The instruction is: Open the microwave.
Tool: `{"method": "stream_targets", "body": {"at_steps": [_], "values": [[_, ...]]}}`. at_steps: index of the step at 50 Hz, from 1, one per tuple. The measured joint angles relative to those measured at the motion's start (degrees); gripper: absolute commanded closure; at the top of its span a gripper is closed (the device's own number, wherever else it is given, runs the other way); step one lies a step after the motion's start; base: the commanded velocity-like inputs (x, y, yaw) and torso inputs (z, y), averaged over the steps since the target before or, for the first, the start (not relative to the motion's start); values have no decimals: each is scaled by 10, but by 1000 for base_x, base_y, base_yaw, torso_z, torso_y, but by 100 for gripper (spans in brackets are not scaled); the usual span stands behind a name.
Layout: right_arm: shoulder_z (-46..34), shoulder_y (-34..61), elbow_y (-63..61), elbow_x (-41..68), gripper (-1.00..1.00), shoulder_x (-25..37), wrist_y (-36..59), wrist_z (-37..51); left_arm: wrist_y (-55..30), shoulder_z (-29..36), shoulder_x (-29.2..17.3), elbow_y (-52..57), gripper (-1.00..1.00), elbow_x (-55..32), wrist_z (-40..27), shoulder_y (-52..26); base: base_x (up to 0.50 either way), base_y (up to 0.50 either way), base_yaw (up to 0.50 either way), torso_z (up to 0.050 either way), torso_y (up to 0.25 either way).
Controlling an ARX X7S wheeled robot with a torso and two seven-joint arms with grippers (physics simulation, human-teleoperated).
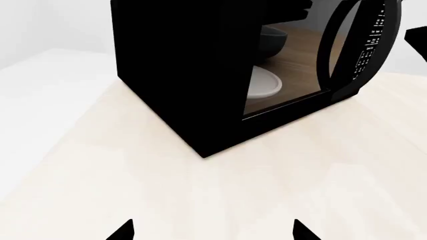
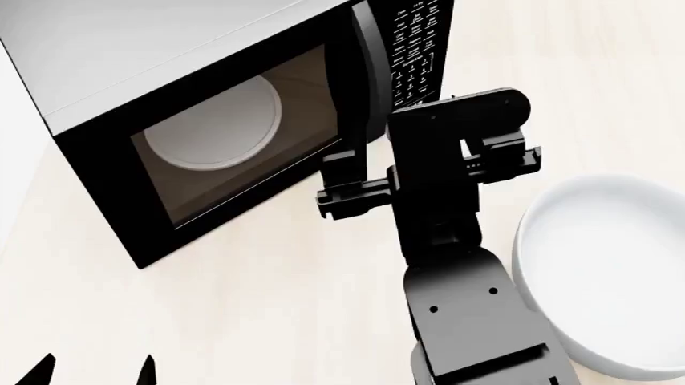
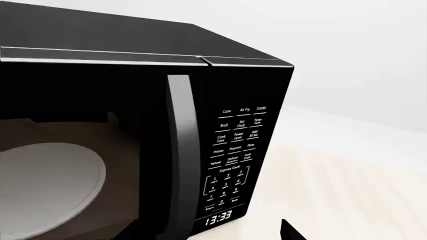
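The black microwave (image 2: 96,48) with a grey top stands at the far left, its glass door shut. Behind the window lies the round white turntable plate (image 2: 214,128). The vertical door handle (image 2: 366,72) sits beside the keypad (image 2: 415,48). My right gripper (image 2: 426,160) is open and empty, just in front of the handle and keypad, not touching them. The right wrist view shows the handle (image 3: 181,150), the keypad (image 3: 233,160), the clock (image 3: 218,217) and both fingertips (image 3: 290,231). My left gripper (image 1: 213,231) is open and empty, low over the table, facing the microwave (image 1: 180,65).
A large white bowl (image 2: 610,273) stands on the pale wooden table (image 2: 268,305) right of my right arm. The left gripper's fingertips (image 2: 144,370) show at the lower left of the head view.
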Motion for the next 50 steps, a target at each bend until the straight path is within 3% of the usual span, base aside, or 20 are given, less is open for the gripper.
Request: {"method": "stream_targets", "body": {"at_steps": [17, 50], "values": [[-1, 41, 44, 11, -100, -14, -6, -5, 1, 5, -4, 1, -100, -3, -2, 0, 0, 0, 0, 0, 0], [-34, 121, 242, -1, -100, -52, -85, -18, 5, 13, -11, 4, -100, -8, -8, 1, 0, 0, 0, 0, 0]]}}
